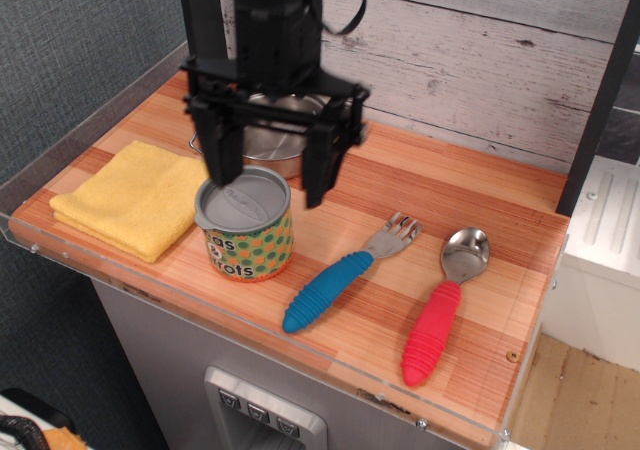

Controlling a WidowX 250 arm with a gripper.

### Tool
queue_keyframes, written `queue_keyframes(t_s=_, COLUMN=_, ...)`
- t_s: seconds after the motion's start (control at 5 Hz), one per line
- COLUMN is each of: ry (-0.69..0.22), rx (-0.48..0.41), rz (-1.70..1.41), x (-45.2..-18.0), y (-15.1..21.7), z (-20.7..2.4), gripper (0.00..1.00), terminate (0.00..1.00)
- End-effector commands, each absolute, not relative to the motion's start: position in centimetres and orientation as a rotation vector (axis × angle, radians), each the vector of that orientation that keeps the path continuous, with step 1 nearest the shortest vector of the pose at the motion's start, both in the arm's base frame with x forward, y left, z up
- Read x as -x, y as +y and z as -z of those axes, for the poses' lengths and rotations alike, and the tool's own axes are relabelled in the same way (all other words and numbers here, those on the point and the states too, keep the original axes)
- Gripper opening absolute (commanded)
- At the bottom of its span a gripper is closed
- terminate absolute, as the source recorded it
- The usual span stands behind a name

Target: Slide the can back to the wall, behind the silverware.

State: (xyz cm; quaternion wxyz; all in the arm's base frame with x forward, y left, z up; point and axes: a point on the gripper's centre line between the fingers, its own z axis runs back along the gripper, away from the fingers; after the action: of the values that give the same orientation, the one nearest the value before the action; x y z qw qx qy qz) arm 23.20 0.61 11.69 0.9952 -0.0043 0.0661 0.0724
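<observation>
The can point(247, 226), with a grey lid and a yellow dotted label, stands upright near the front edge of the wooden counter. My black gripper point(270, 175) is open just above the can's back rim, one finger at its left and one at its right, not touching it. The fork point(338, 276) with the blue handle and the spoon point(445, 305) with the red handle lie to the right of the can. The whitewashed plank wall point(480, 60) runs along the back of the counter.
A steel pan point(270, 142) sits at the back, mostly hidden behind my gripper. A folded yellow cloth point(135, 197) lies left of the can. A dark grey panel point(70, 40) closes the left side. Black posts point(197, 20) stand at the back left and right.
</observation>
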Motion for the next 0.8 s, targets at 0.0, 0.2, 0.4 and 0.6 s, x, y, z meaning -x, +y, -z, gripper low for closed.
queue_keyframes(t_s=0.0, ry=0.185, rx=-0.191, rz=0.044, x=-21.8, y=4.4, z=-9.9, gripper=1.0, terminate=0.0)
queue_keyframes(t_s=0.2, ry=0.172, rx=-0.183, rz=0.155, x=-21.9, y=6.1, z=-8.4, gripper=1.0, terminate=0.0)
queue_keyframes(t_s=0.4, ry=0.166, rx=-0.164, rz=0.22, x=-22.2, y=7.4, z=-7.1, gripper=1.0, terminate=0.0)
queue_keyframes(t_s=0.6, ry=0.128, rx=-0.129, rz=0.298, x=-22.5, y=8.0, z=-6.3, gripper=1.0, terminate=0.0)
